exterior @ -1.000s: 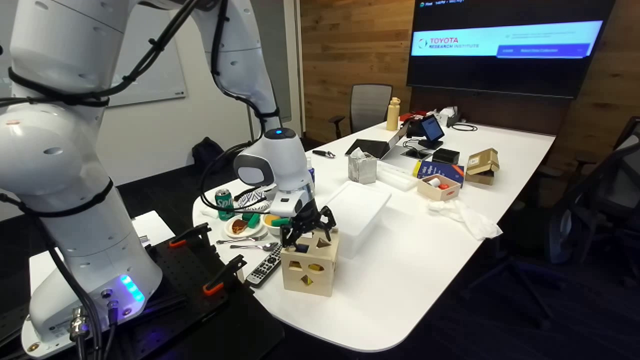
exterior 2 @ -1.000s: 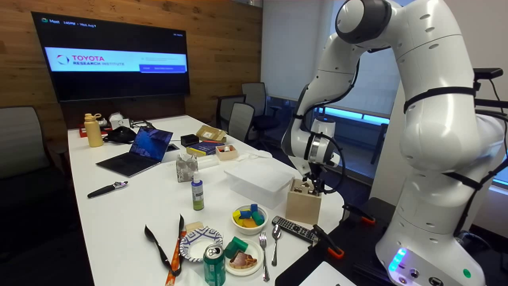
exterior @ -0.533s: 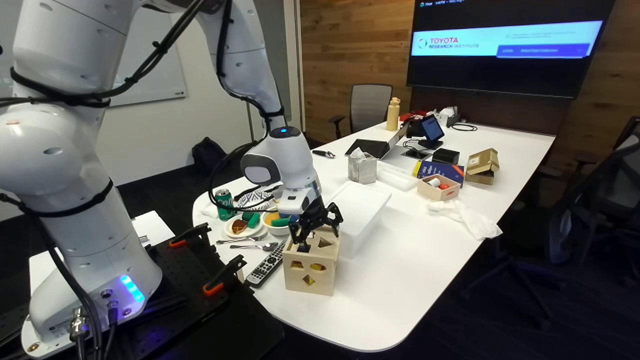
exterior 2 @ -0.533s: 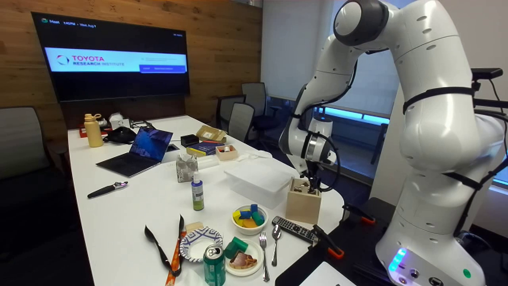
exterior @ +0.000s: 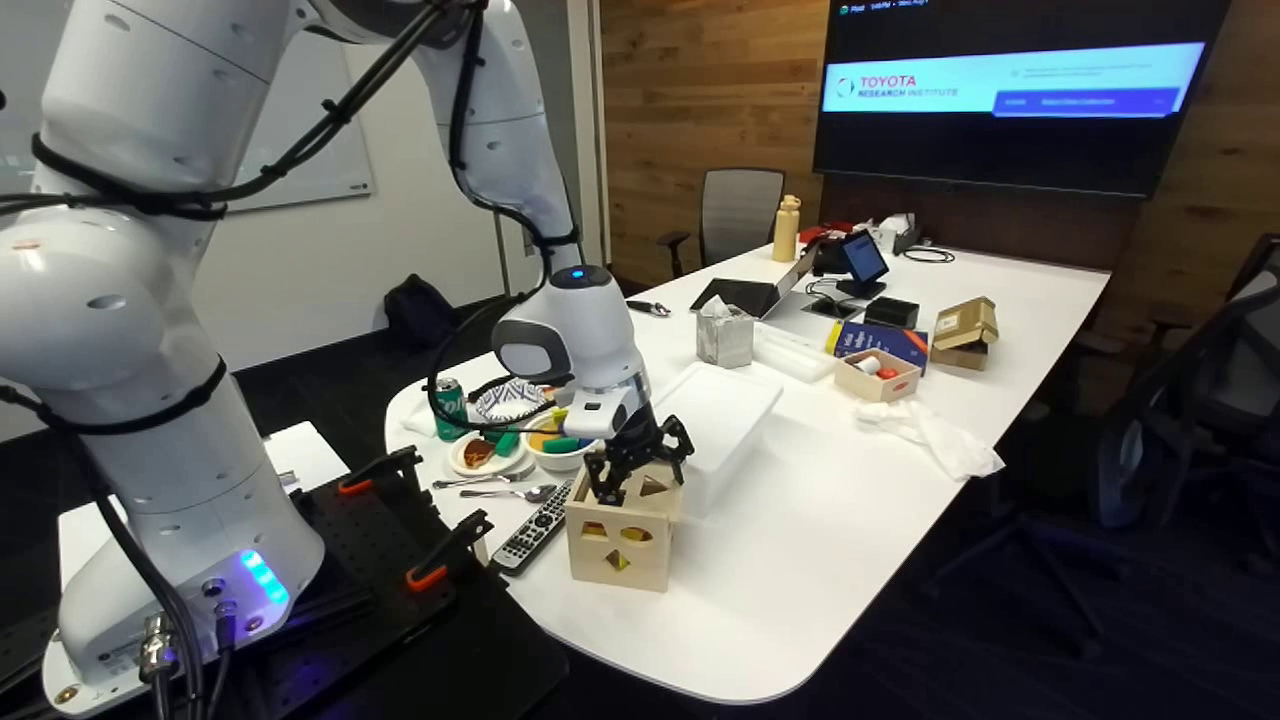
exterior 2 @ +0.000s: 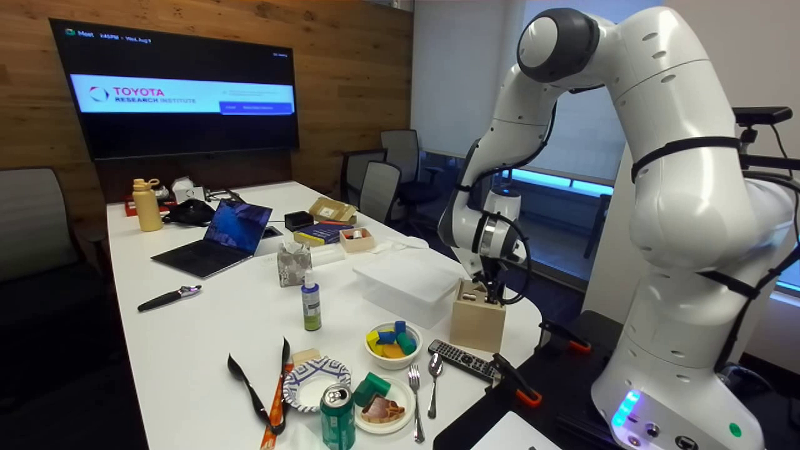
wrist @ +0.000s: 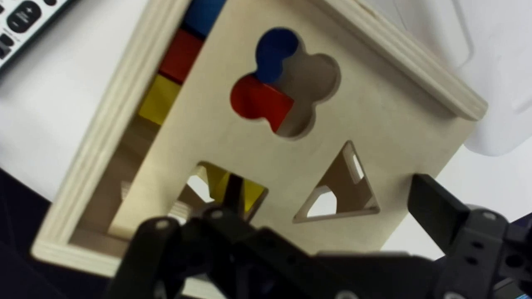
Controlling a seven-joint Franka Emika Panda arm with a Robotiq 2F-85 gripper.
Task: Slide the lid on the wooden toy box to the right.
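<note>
container (exterior 2: 407, 281) beside toy box (exterior 2: 477, 326); remote (exterior 2: 462, 360) near; claw (exterior: 644, 485) at lid (wrist: 282, 158)

Desk (exterior: 770, 590), both exterior views: bright. Screen (exterior 2: 184, 94), upper left in an exterior view: glows, partly blurred. Wrist view: tool (wrist: 332, 198) soft-focused.

in an exterior view, the camera stands well apart from the wooden toy box (exterior: 640, 565), looking down at a slant, with the robot base (exterior: 205, 530) at frame left of the box. in an exterior view, likewise elevated, a drink can (exterior 2: 338, 422) stands nearer the lens than the box, the robot base at frame right of it. both exterior views face the wall screen (exterior: 1010, 85) beyond the box and share box and table (exterior: 780, 610). the wrist view looks steeply down on the box's lid (wrist: 286, 160) from close by; the remote control (wrist: 23, 20) beside the box is common to all three.
</note>
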